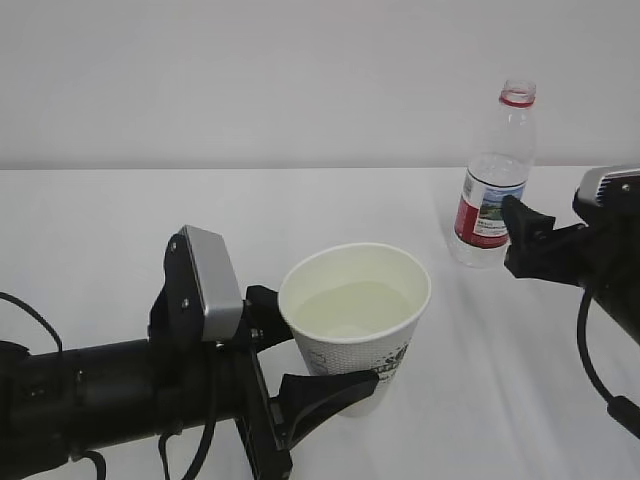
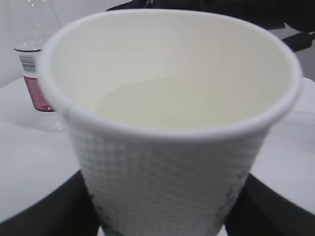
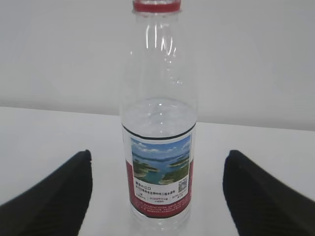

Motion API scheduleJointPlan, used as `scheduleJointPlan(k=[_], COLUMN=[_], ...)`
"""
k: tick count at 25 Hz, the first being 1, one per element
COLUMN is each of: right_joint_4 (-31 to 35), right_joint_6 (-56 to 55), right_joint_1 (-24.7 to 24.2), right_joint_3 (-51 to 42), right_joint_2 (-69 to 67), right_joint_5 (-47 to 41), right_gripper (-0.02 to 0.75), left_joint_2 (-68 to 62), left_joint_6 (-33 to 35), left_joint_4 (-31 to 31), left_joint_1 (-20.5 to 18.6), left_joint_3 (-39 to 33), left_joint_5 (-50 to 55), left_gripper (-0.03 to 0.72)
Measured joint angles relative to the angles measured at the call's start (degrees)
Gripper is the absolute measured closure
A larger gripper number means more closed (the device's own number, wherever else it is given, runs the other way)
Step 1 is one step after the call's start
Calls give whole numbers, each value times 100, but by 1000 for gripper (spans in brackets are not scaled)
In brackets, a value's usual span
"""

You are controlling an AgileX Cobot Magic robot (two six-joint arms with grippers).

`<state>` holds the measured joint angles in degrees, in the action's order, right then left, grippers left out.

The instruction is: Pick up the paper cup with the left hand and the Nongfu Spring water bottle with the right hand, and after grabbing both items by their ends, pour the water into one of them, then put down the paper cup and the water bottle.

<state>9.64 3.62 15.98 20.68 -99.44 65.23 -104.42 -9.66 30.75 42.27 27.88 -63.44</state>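
The white paper cup (image 1: 362, 362) is held upright off the table near the front, with pale yellowish water (image 1: 355, 308) in it. My left gripper (image 1: 325, 342) is shut on the cup's lower wall, one black finger on each side. The left wrist view is filled by the cup (image 2: 167, 187) and its water (image 2: 162, 103), with the fingers (image 2: 44, 211) at the bottom corners. The uncapped Nongfu Spring water bottle (image 1: 493, 190) stands upright at the back right. Just right of it my right gripper (image 1: 520, 240) is open. In the right wrist view the bottle (image 3: 160, 147) stands ahead of the fingers (image 3: 54, 196), untouched.
The white table (image 1: 120, 220) runs back to a plain white wall. The left arm's black body and cables (image 1: 90, 390) fill the front left corner. The right arm's cable (image 1: 590, 360) hangs at the right edge.
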Motion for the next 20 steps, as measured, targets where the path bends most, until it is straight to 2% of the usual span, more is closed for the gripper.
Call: scheduleJointPlan(k=[10, 20], right_joint_4=[0, -58], right_joint_6=[0, 0], right_joint_1=[0, 0], right_joint_3=[-377, -397], right_joint_2=[649, 670], right_joint_5=[10, 10], right_gripper=[132, 142], left_joint_2=[0, 0], left_joint_6=[0, 0], left_joint_4=[-28, -830], left_joint_1=[0, 0], left_joint_3=[0, 0], left_joint_5=[0, 0], left_gripper=[196, 197])
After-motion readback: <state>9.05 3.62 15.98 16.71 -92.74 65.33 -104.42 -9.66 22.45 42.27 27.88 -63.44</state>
